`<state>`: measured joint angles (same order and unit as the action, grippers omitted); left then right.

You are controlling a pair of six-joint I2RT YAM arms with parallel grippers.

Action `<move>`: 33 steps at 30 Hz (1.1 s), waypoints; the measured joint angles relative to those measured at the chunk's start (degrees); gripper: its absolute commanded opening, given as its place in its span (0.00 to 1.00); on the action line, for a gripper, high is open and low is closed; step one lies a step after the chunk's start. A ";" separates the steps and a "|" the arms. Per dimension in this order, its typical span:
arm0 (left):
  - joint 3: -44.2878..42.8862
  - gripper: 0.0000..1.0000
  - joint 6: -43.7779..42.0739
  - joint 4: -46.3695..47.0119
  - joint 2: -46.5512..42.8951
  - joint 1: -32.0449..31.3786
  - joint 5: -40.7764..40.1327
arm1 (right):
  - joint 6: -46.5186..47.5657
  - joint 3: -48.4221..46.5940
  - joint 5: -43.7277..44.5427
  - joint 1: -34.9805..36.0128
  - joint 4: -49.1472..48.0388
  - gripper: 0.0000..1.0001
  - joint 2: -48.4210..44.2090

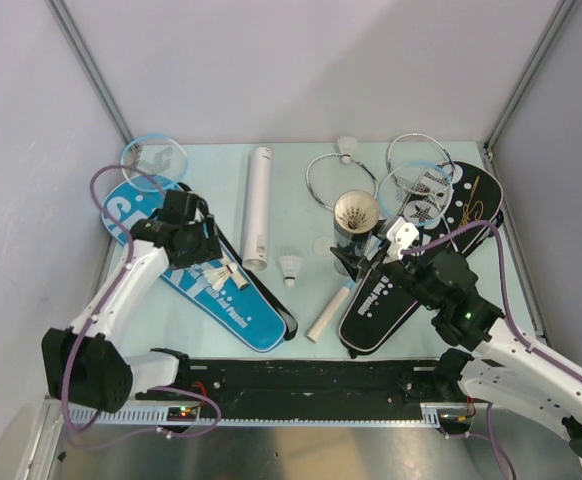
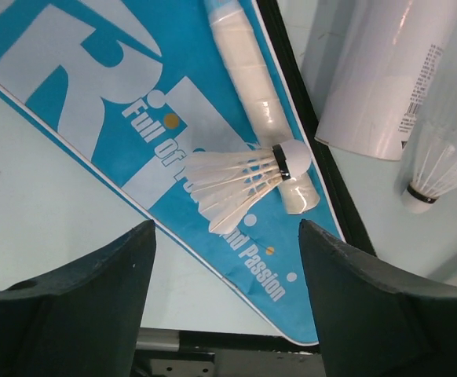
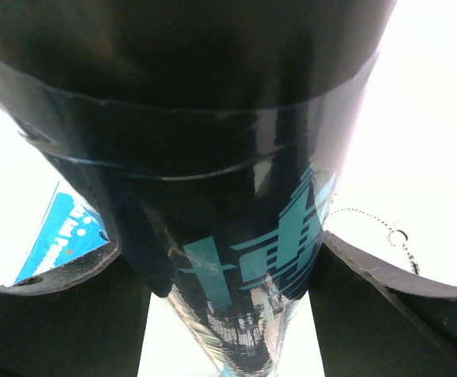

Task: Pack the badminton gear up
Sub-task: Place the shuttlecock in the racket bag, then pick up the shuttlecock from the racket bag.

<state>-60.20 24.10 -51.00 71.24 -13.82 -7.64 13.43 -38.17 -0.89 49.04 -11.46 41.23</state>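
One shuttlecock lies dead ahead of the open left fingers, cork toward the white tube; right fingers clamp the black tube.

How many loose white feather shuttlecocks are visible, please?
3: shuttlecock on blue racket cover, another beside white tube, third at table's far edge; black tube may hide more.

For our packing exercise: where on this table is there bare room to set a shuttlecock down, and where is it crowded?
Bare table lies at the back between the blue cover and the white tube, and between that tube and the silver racket. The right side is crowded: rackets, black tube, black cover.
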 measured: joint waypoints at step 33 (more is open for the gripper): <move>40.33 0.28 23.52 44.92 -20.72 16.26 22.84 | -0.39 0.00 -0.70 0.39 -1.68 0.27 1.90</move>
<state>-19.88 47.62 -6.09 50.52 2.44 15.20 13.04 -38.17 -1.58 49.43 -13.15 43.13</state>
